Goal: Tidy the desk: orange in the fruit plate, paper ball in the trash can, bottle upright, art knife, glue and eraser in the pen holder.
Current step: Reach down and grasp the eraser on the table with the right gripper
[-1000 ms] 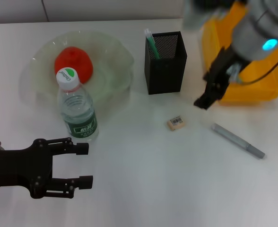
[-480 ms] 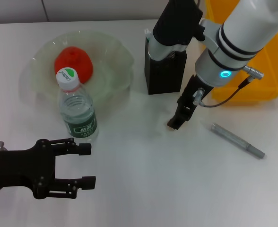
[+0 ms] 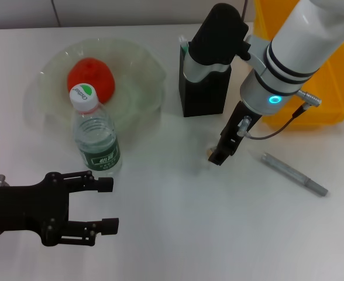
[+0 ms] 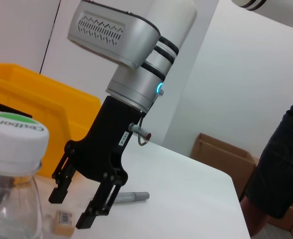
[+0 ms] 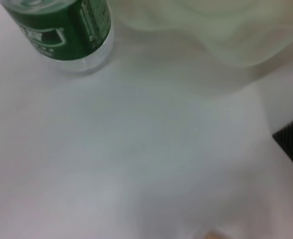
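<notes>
Right gripper (image 4: 72,209), open, apparently straddles the eraser (image 4: 63,220).

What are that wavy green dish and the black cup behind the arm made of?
The fruit plate looks like glass: pale green and see-through, with a glossy ruffled rim. The pen holder looks like metal mesh, matte black, though most of it sits hidden behind the arm.

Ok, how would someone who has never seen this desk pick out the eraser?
Start at the pen holder, the black mesh cup at the back, and come toward the robot to where the open right gripper hangs over the desk. The eraser lies on the desk just beneath its fingertips. It is a tiny tan block with a white barcode label, unlike the long grey stick to its right.
</notes>
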Motion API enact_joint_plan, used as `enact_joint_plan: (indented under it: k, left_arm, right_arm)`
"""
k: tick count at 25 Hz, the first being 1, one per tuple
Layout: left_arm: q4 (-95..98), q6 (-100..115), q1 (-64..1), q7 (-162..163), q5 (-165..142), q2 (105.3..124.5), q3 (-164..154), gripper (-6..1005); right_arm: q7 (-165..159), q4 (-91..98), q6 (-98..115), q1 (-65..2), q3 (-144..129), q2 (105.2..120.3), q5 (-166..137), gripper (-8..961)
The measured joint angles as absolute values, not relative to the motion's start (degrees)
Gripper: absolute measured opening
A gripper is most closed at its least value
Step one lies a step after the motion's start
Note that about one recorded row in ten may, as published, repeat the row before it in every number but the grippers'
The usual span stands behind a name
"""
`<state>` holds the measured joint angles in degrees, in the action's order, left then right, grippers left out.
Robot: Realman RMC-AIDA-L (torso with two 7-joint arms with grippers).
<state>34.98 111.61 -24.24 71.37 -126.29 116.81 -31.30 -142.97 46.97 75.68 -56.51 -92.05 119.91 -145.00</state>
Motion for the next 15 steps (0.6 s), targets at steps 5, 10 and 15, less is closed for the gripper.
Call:
enact_joint_plan:
  k: [5, 10, 15]
  left_arm:
    - [35.0, 111.6, -24.3, 71.4, -126.3, 116.84, -31.1, 836]
    - [35.0, 111.8, -24.2, 71.4, -126.3, 116.80, -30.9, 836]
    - [35.0, 111.7, -23.9, 71.4, -126.3, 116.69, -30.9, 836]
  right_arm:
    - [-142.7, 44.1, 74.0, -57.4, -93.5, 119.91, -143.7, 647]
    - [-142.6, 44.2, 73.7, -57.6, -94.3, 119.89, -143.1, 509]
    - [-142.7, 47.9, 75.9, -56.3, -93.8, 119.74, -143.1, 431]
